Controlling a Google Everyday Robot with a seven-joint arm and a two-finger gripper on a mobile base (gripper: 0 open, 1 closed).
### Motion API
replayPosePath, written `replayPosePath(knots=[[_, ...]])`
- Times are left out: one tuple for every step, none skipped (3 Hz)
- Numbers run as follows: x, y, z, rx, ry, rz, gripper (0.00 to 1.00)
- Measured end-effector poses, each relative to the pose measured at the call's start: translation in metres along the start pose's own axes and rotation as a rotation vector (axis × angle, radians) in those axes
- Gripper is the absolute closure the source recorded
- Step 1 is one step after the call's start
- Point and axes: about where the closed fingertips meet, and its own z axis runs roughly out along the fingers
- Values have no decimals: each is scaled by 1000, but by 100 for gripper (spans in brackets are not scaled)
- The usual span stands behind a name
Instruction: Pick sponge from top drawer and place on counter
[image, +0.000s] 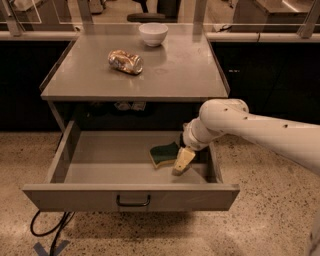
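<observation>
The crushed golden can (125, 61) lying on its side on the bench (185, 75) carries print too blurred to read, and a white bowl (153, 34) stands behind it near the bench's back edge. The sponge (164, 154) lies flat on the floor of the pulled-out top drawer (130, 196), right of centre, its dark green scrub face up with a thin yellow foam edge showing along its wavy near side. The gripper (183, 161) reaches down into the drawer just beside the sponge's right edge, its tip low near the floor; it is open, but I cannot tell whether it touches the sponge.
</observation>
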Motion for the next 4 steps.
replayPosePath(knots=[[-30, 13, 14, -100, -44, -52, 0], [-34, 18, 15, -131, -47, -67, 0], [-47, 20, 9, -145, -27, -121, 0], [-52, 26, 26, -232, -35, -158, 0]])
